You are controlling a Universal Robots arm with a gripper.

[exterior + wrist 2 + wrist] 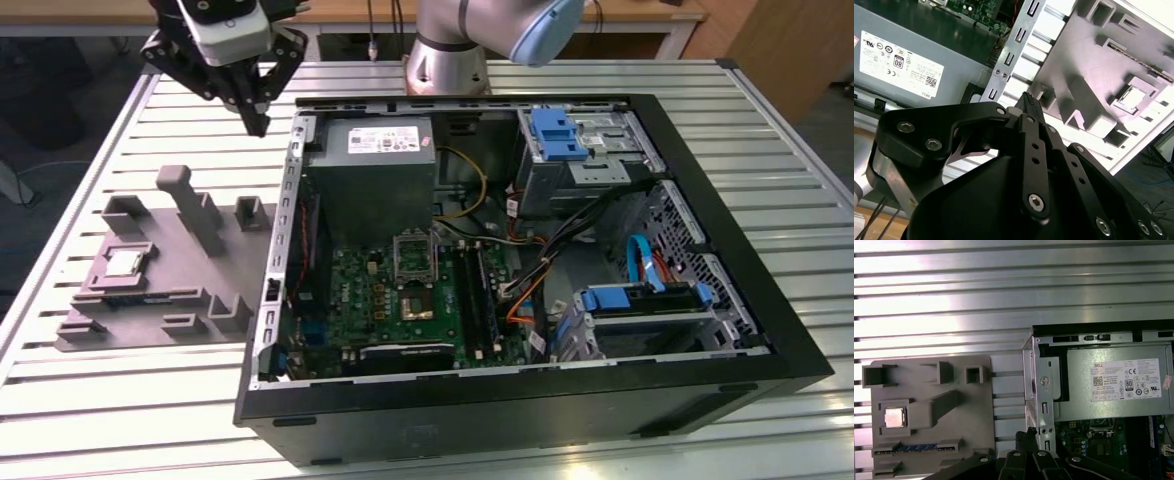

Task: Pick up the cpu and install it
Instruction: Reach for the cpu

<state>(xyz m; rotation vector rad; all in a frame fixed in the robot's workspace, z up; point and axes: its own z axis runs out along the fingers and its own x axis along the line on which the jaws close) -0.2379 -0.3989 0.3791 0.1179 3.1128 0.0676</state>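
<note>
Slatted table [1004, 290] — cpu [894, 417] in grey tray [914, 375]

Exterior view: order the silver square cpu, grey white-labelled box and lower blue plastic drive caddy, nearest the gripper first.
1. Grey white-labelled box, in the case beside the gripper.
2. Silver square cpu, on the grey holder outside the case.
3. Lower blue plastic drive caddy, exterior view's right.
</note>
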